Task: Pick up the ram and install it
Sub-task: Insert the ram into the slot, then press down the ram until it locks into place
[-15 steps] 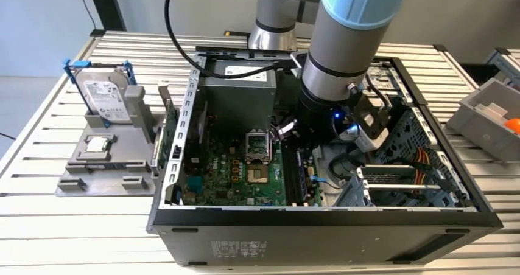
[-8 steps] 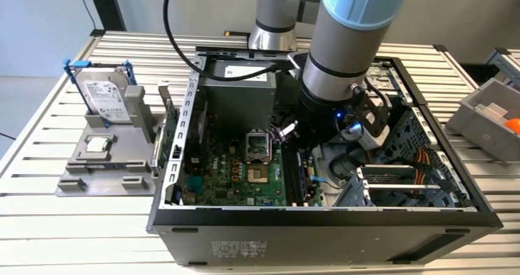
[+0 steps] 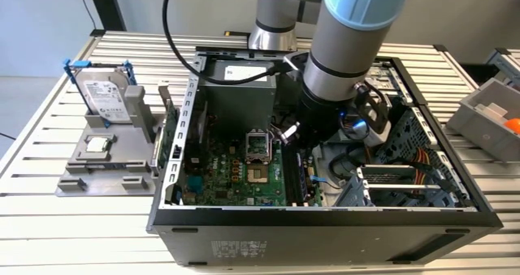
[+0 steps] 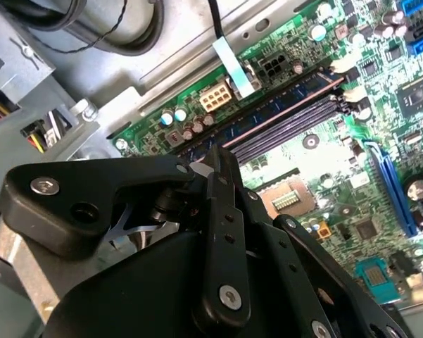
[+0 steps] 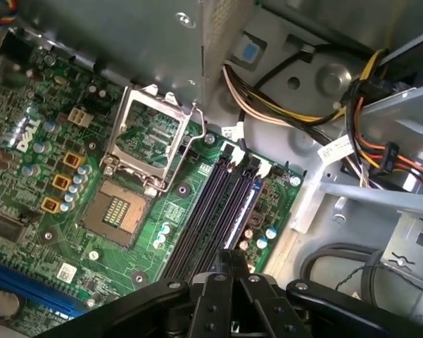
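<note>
The ram (image 5: 245,201) is a thin blue-green stick standing on edge in the outermost of the black motherboard slots (image 5: 207,211), next to the case's cable bay. In the second wrist view the ram (image 4: 281,105) runs along the slots and ends under my fingertips. My gripper (image 5: 230,257) sits over one end of the stick, its fingers closed together on the stick's top edge. In the exterior view the gripper (image 3: 294,138) is down inside the open computer case (image 3: 325,217), just above the slots (image 3: 302,177).
The open processor socket (image 5: 116,208) lies beside the slots. Bundled cables (image 5: 366,134) and drive cages (image 3: 406,177) crowd the other side. A hard drive (image 3: 106,98) and a small square chip (image 3: 97,144) rest on a grey holder (image 3: 106,177). A grey bin (image 3: 491,114) stands at the exterior view's right.
</note>
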